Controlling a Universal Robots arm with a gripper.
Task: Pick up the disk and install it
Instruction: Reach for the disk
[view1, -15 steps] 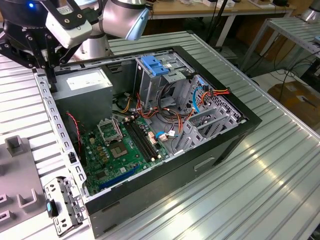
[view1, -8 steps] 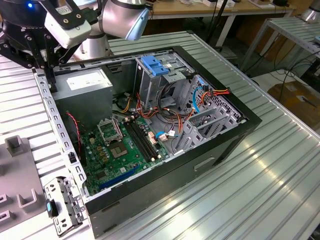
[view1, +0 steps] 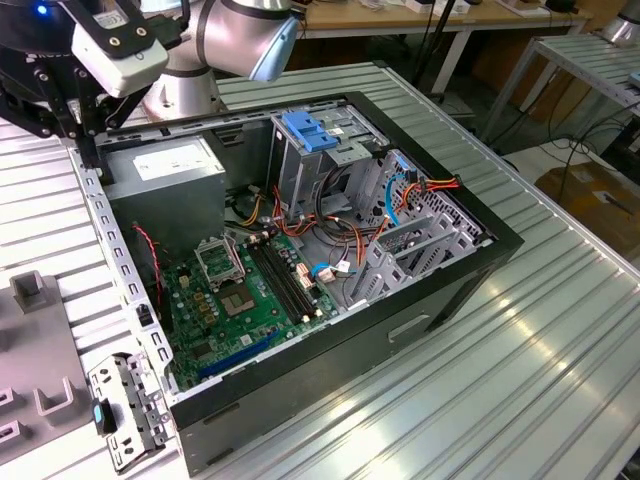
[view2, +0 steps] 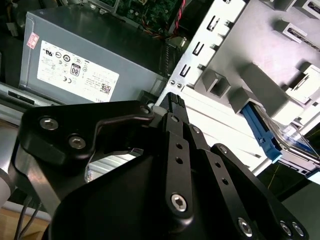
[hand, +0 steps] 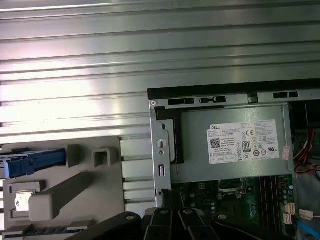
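On the grey fixture (hand: 102, 200) lies the disk (hand: 35, 162), well apart from the clenched, empty gripper (hand: 167, 197); the exterior view shows the motherboard (view1: 240, 300).

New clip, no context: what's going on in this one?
A single robot arm is working at an open computer case on a metal table. Its end effector is shut on nothing and hangs over the case's edge, beside the power supply. The disk, in its blue carrier, lies on the grey fixture tray outside the case, apart from the end effector. It has not yet been picked up or installed.
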